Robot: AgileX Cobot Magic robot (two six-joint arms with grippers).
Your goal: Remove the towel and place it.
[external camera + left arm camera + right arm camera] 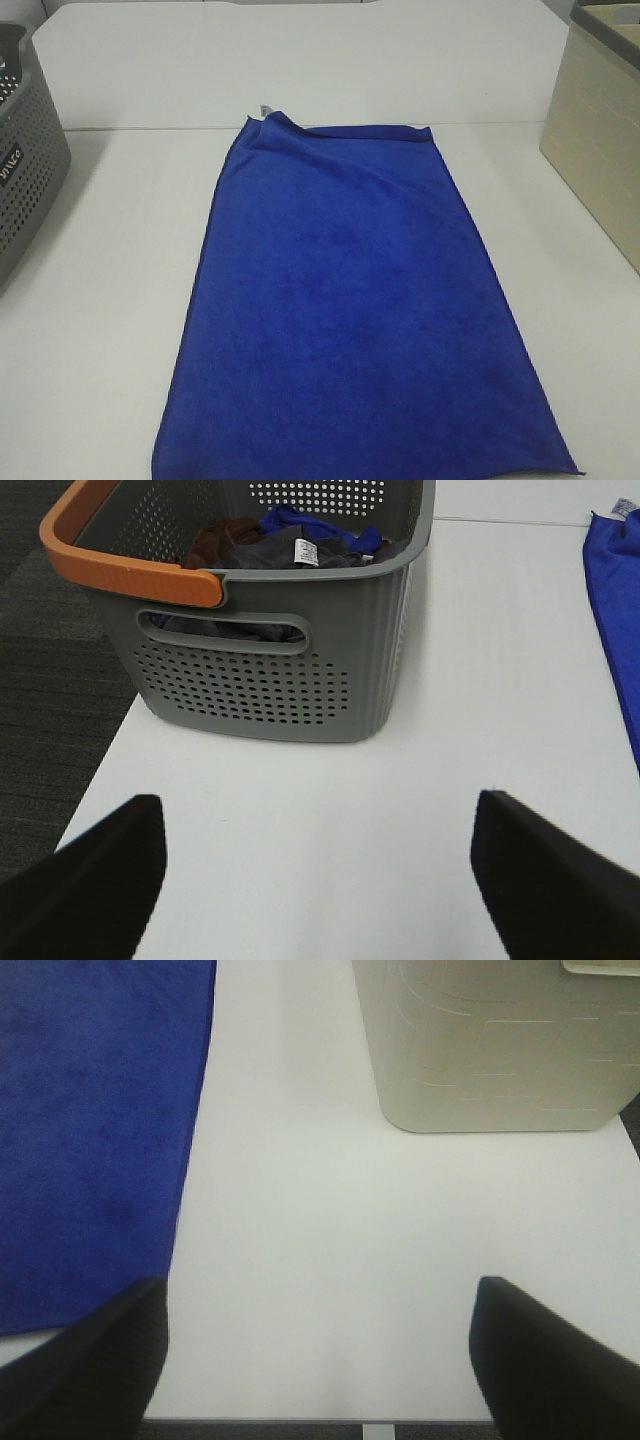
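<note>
The royal-blue towel (pixel 355 300) lies spread flat on the white table (pixel 110 300) in the exterior high view, its far left corner folded over with a small white tag (pixel 265 107). Its edge shows in the left wrist view (pixel 618 620) and its side in the right wrist view (pixel 90 1130). My left gripper (pixel 318 880) is open and empty above the bare table, apart from the towel. My right gripper (pixel 318 1360) is open and empty above the bare table beside the towel's edge. Neither gripper shows in the exterior high view.
A grey perforated basket (pixel 280 670) with an orange handle (pixel 110 560) holds crumpled cloths at the table's left; it also shows in the exterior high view (pixel 25 160). A beige bin (pixel 600 130) stands at the right, also in the right wrist view (pixel 490 1045).
</note>
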